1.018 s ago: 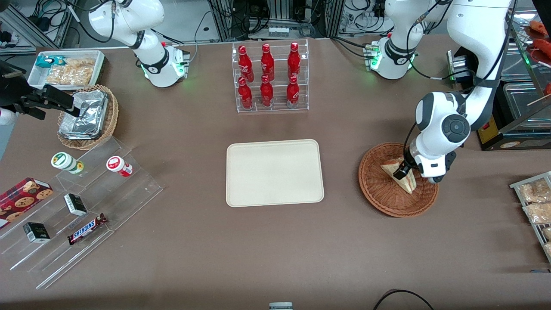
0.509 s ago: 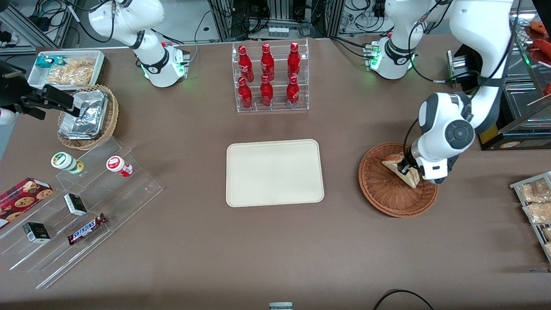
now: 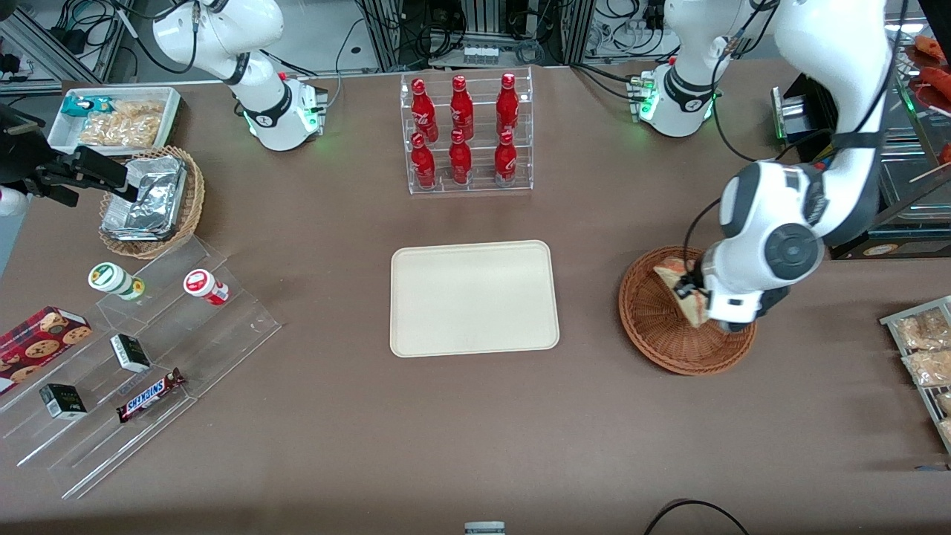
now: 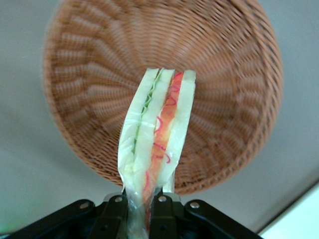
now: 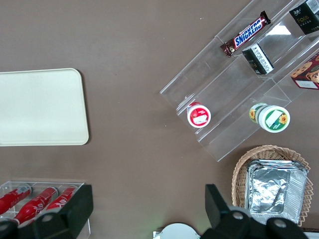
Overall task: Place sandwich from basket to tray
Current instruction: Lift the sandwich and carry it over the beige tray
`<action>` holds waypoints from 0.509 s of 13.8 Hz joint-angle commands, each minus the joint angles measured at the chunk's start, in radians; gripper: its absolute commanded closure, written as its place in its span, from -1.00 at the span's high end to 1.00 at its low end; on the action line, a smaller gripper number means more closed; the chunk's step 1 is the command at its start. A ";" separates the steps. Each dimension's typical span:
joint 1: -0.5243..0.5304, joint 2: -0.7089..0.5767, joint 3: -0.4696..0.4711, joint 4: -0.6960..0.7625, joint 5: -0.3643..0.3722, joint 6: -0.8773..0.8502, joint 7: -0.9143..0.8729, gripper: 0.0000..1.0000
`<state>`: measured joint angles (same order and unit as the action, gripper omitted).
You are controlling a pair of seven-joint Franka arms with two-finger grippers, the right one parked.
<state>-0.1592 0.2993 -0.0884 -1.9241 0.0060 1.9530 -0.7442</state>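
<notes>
My left gripper [image 3: 691, 291] is shut on the sandwich [image 3: 682, 288], a pale bread wedge in clear wrap with green and red-orange filling. It hangs above the round reddish-brown wicker basket [image 3: 657, 323], lifted off its floor. In the left wrist view the sandwich [image 4: 157, 132] stands edge-on between my fingers [image 4: 162, 209], with the basket [image 4: 229, 89] well below it. The cream tray [image 3: 474, 297] lies flat at the table's middle, beside the basket toward the parked arm's end, and shows in the right wrist view too as the tray [image 5: 42, 107].
A clear rack of red bottles [image 3: 466, 134] stands farther from the front camera than the tray. A tan basket of foil packets [image 3: 148, 202], a white snack bin [image 3: 115, 119] and a clear stepped stand [image 3: 134, 349] with snacks lie toward the parked arm's end. Bagged snacks [image 3: 921, 345] lie by the working arm.
My gripper has risen with the sandwich held in it, lifting the wedge off the basket floor. The wrist has drifted slightly toward the tray. The basket has stayed in place.
</notes>
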 commanded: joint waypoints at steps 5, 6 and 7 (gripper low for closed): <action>-0.264 0.211 -0.005 0.292 0.011 -0.051 -0.044 -0.89; -0.295 0.225 -0.005 0.310 0.011 -0.045 -0.069 -0.89; -0.324 0.239 -0.005 0.319 0.008 -0.042 -0.098 -0.89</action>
<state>-0.4340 0.4876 -0.1044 -1.6795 0.0062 1.9448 -0.7935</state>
